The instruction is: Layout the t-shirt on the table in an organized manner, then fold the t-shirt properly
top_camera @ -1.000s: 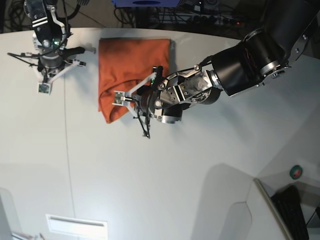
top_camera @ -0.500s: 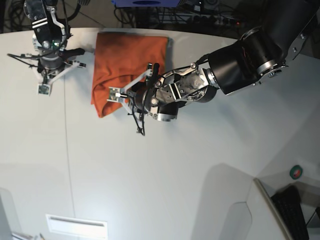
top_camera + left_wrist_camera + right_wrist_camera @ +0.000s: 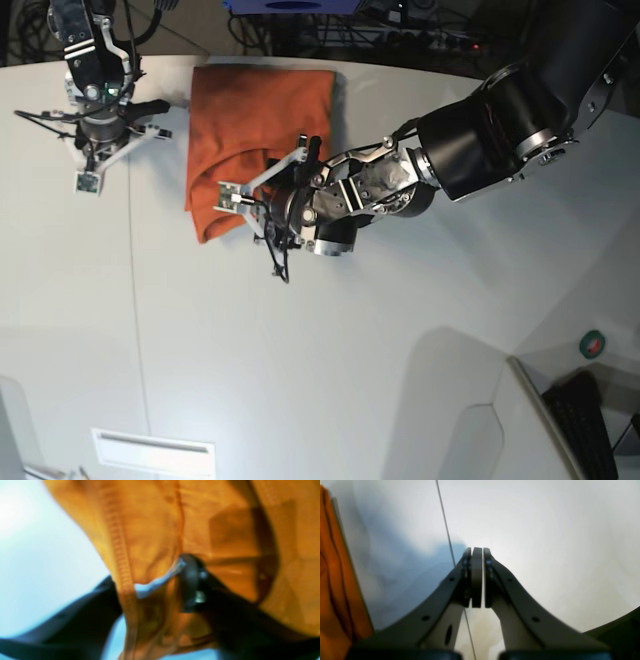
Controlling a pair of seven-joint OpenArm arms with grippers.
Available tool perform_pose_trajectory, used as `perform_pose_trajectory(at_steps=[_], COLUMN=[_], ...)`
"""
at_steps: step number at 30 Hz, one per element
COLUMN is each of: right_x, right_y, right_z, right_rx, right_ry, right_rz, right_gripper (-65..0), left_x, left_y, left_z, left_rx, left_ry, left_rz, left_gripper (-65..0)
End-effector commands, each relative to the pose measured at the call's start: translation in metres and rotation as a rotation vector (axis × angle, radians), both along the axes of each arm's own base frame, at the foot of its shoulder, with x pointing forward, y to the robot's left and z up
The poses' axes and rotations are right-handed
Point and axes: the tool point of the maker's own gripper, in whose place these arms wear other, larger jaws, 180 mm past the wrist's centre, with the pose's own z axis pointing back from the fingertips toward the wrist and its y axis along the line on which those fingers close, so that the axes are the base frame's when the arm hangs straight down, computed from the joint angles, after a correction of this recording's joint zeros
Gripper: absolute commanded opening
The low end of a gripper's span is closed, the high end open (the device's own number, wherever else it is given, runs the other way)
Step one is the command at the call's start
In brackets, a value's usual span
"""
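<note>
- The t-shirt point(image 3: 255, 130) lay folded into a compact orange block near the far edge of the worktop point(image 3: 330, 360), its lower corner under the left arm's tool.
- The left gripper point(image 3: 150, 585) sat at that lower corner. In the blurred left wrist view one dark finger lay over the cloth and a hemmed edge hung across the gap between the jaws, which stood partly apart. Whether they pinched the fabric could not be told.
- The right gripper point(image 3: 477, 577) hung over bare worktop just beside the shirt's left edge, its jaws pressed together on nothing, a thin dark seam line point(image 3: 445, 525) running beneath.
- Risk: if the hem was caught on the left finger, a retreat of that arm could have dragged the corner out and undone the fold. The cause would be cloth draped over the finger, not cleanly released.
- Risk: the lower left corner looked rounded and bulged, not square, so a further fold made on it would likely have come out crooked.
- Risk: soft layered fabric could have slid as a whole block if pulled from one corner, since the right arm held nothing down.
- Risk: the shirt lay close to the far edge, so a push that way might have sent a layer over it.
</note>
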Motion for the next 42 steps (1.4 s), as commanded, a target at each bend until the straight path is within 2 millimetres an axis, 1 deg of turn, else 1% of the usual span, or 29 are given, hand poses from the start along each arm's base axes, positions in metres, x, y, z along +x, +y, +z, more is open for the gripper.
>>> perform_pose_trajectory(at_steps=[1,4,6,7,10,12,14,15,16,17,18,19,20,21,22,23,25,27,29,30,32,34,35,36,38,42], right_x=[0.009,0.008,0.008,0.008,0.008,0.008,0.008,0.008,0.008,0.008,0.008,0.007,0.007,0.008,0.009,0.012,0.011,0.01,0.006,0.005,0.001,-0.007,-0.015,-0.02,-0.036,-0.074], right_y=[-0.005,-0.004,-0.004,-0.004,-0.004,-0.004,-0.005,-0.005,-0.006,-0.006,-0.008,-0.008,-0.009,-0.012,-0.017,-0.022,-0.031,-0.043,-0.049,-0.051,-0.043,-0.038,-0.037,-0.037,-0.035,-0.048], right_z=[0.009,0.009,0.009,0.008,0.007,0.008,0.008,0.008,0.008,0.009,0.009,0.009,0.01,0.011,0.013,0.016,0.025,0.042,0.06,0.067,0.078,0.084,0.085,0.087,0.086,0.078], right_rx=[-0.026,-0.025,-0.025,-0.025,-0.025,-0.026,-0.028,-0.028,-0.028,-0.029,-0.033,-0.036,-0.039,-0.045,-0.06,-0.081,-0.126,-0.176,-0.227,-0.247,-0.253,-0.234,-0.219,-0.207,-0.177,-0.153], right_ry=[-0.04,-0.04,-0.04,-0.038,-0.036,-0.036,-0.037,-0.037,-0.038,-0.039,-0.039,-0.038,-0.039,-0.042,-0.051,-0.077,-0.15,-0.254,-0.366,-0.412,-0.492,-0.541,-0.553,-0.562,-0.56,-0.476], right_rz=[0.008,0.01,0.01,0.01,0.013,0.013,0.009,0.009,0.008,0.009,0.011,0.012,0.014,0.017,0.024,0.037,0.065,0.076,0.1,0.117,0.179,0.238,0.255,0.271,0.31,0.336], right_gripper=[-65.0,-65.0,-65.0,-65.0,-65.0,-65.0,-65.0,-65.0,-65.0,-65.0,-65.0,-65.0,-65.0,-65.0,-65.0,-65.0,-65.0,-65.0,-65.0,-65.0,-65.0,-65.0,-65.0,-65.0,-65.0,-65.0], left_x=[0.013,0.026,0.031,0.036,0.037,0.047,0.054,0.055,0.058,0.062,0.06,0.056,0.056,0.053,0.046,0.044,0.035,0.022,0.004,-0.005,-0.023,-0.043,-0.055,-0.065,-0.091,-0.144], left_y=[-0.008,-0.008,-0.008,-0.01,-0.024,-0.029,-0.037,-0.04,-0.037,-0.029,-0.025,-0.02,-0.013,-0.005,0.002,0.015,0.045,0.069,0.089,0.097,0.114,0.134,0.142,0.146,0.151,0.152], left_z=[0.013,0.021,0.025,0.031,0.05,0.07,0.092,0.1,0.109,0.117,0.121,0.123,0.128,0.129,0.125,0.123,0.112,0.109,0.108,0.108,0.107,0.1,0.095,0.092,0.082,0.071], left_rx=[-0.027,-0.027,-0.032,-0.038,-0.086,-0.129,-0.193,-0.217,-0.236,-0.251,-0.274,-0.304,-0.344,-0.381,-0.408,-0.431,-0.457,-0.489,-0.534,-0.551,-0.581,-0.584,-0.581,-0.585,-0.588,-0.592], left_ry=[-0.029,-0.057,-0.067,-0.081,-0.095,-0.084,-0.064,-0.059,-0.065,-0.077,-0.074,-0.059,-0.05,-0.034,-0.013,-0.012,-0.017,-0.051,-0.087,-0.096,-0.097,-0.085,-0.069,-0.055,-0.011,0.077], left_rz=[-0.001,-0.002,0.003,-0.001,-0.015,0.041,0.085,0.091,0.099,0.115,0.126,0.153,0.196,0.246,0.295,0.357,0.495,0.585,0.649,0.671,0.732,0.802,0.832,0.851,0.883,0.913], left_gripper=[-30.1,-16.1,-11.7,-10.7,-10.9,-10.9,-11.2,-12.3,-16.3,-22.7,-31.1,-41.0,-54.1,-65.0,-65.0,-65.0,-65.0,-65.0,-65.0,-65.0,-65.0,-65.0,-65.0,-65.0,-65.0,-65.0])
